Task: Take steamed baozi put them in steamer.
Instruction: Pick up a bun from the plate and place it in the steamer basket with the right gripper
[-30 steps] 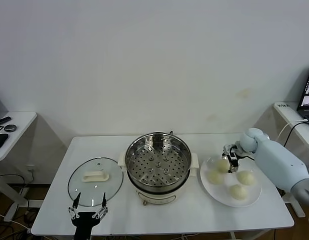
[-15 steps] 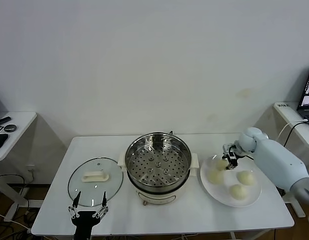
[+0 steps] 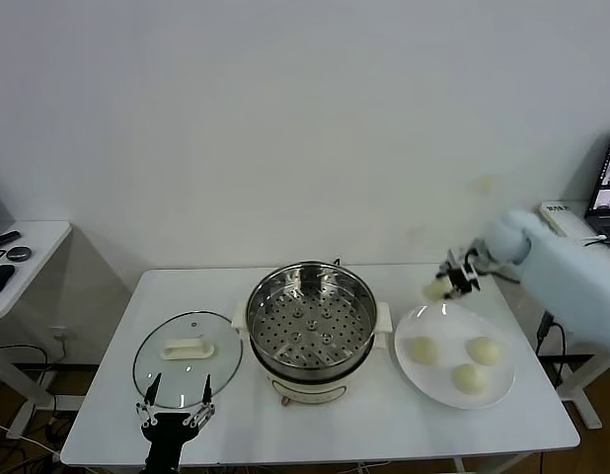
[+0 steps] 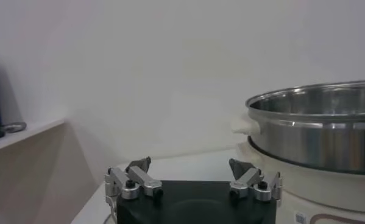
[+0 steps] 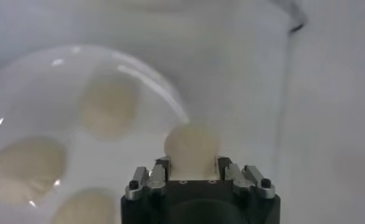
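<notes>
My right gripper (image 3: 449,280) hangs above the far edge of the white plate (image 3: 438,378), shut on one steamed baozi (image 3: 436,290). In the right wrist view this pale bun (image 5: 191,145) sits pinched between the fingers of the right gripper (image 5: 191,165). Three more baozi (image 3: 423,349) (image 3: 485,351) (image 3: 470,377) lie on the plate. The steamer (image 3: 312,318), a shiny steel pot with a perforated tray, stands mid-table with nothing in it. My left gripper (image 3: 174,403) is parked open at the table's front left, beside the steamer (image 4: 316,134).
The glass lid (image 3: 189,354) with a white handle lies flat to the left of the steamer. A side table (image 3: 19,259) with small dark items stands far left. A shelf and a laptop (image 3: 606,193) are at the right edge.
My right gripper has shut on one baozi and lifted it off the plate, up and back. Three buns remain on the plate. The left arm has not moved.
</notes>
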{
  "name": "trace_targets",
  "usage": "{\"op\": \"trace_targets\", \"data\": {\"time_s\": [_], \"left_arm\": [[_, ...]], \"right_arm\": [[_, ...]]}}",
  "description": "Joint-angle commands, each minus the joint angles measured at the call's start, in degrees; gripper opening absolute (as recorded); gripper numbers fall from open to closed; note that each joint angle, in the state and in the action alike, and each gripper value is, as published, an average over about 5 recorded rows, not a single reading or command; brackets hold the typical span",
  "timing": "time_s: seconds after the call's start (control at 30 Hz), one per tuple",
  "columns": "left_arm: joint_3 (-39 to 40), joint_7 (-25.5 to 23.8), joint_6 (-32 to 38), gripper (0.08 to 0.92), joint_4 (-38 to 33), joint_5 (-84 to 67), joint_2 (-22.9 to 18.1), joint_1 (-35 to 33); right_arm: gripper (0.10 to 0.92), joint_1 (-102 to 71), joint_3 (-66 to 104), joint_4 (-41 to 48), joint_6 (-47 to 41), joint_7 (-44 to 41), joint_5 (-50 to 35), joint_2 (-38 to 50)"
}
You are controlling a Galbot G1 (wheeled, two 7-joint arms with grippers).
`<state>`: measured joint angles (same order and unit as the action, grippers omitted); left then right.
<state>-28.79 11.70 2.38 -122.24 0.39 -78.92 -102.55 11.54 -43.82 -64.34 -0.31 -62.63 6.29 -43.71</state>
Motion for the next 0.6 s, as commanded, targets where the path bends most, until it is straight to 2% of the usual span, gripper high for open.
{"op": "trace_targets", "data": {"time_s": [0.03,0.3,0.43,0.6], "left_arm": [[-0.05,-0.03,-0.01,0.823,0.04,-0.6,0.15,0.17],[-0.51,-0.06,-0.08,0.823,0.04,-1.3,0.02,1.15],[-0.98,-0.02,-0.24,0.823,0.04,-1.58,-0.41,1.8],[-1.47,0.03,-0.15,0.823,0.62,-1.56,-0.62,2.13]], "right_arm": [[0.49,22.83,-14.71,-6.64,1.79,0.51,-17.11,-1.85],[0.507,28.57,-24.33,-5.83,7.54,-0.17,-23.19,-18.75],[0.509,26.02,-26.41,-2.26,13.12,-1.04,-20.26,-26.33],[0.51,22.89,-27.56,3.05,23.56,-2.07,-13.21,-31.69]]}}
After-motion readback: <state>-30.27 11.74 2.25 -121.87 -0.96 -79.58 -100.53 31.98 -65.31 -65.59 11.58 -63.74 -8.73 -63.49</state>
